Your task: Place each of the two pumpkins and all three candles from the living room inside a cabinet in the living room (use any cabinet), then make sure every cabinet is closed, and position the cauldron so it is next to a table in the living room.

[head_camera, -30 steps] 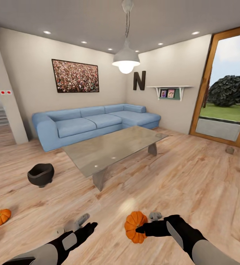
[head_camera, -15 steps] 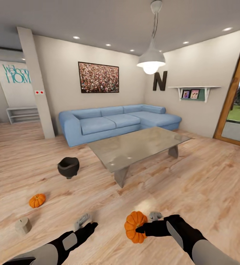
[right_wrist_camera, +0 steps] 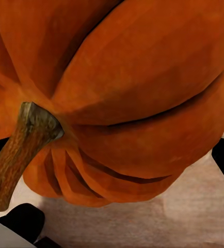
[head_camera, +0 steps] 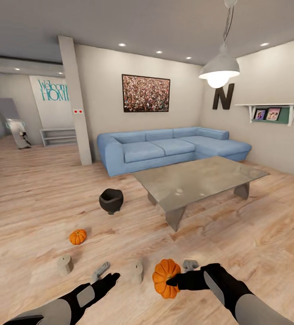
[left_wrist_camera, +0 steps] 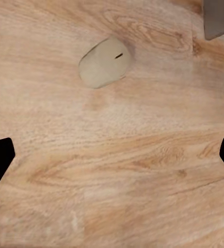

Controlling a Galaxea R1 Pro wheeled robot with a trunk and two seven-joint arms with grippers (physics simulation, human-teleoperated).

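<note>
Orange fills my right claw [head_camera: 176, 280]: its fingers are closed around one pumpkin [head_camera: 165, 277], carried low over the plank floor [head_camera: 255, 234], stem [right_wrist_camera: 16, 152] pointing back toward my wrist. My left claw [head_camera: 107, 279] hangs open and empty above bare boards, with a candle [left_wrist_camera: 105, 62] lying under it. The second pumpkin [head_camera: 77, 236] sits on the floor beyond my left arm, another candle [head_camera: 64, 265] near it and one [head_camera: 136, 271] just beside my carried load. The cauldron [head_camera: 111, 201] stands apart from the glass table [head_camera: 201, 178]. I see no cabinet from here.

My worry is the grip: the ribbed skin is round and slick, and I judge a sharp turn of the base could roll it out. Driving forward could also knock the loose candles away.
</note>
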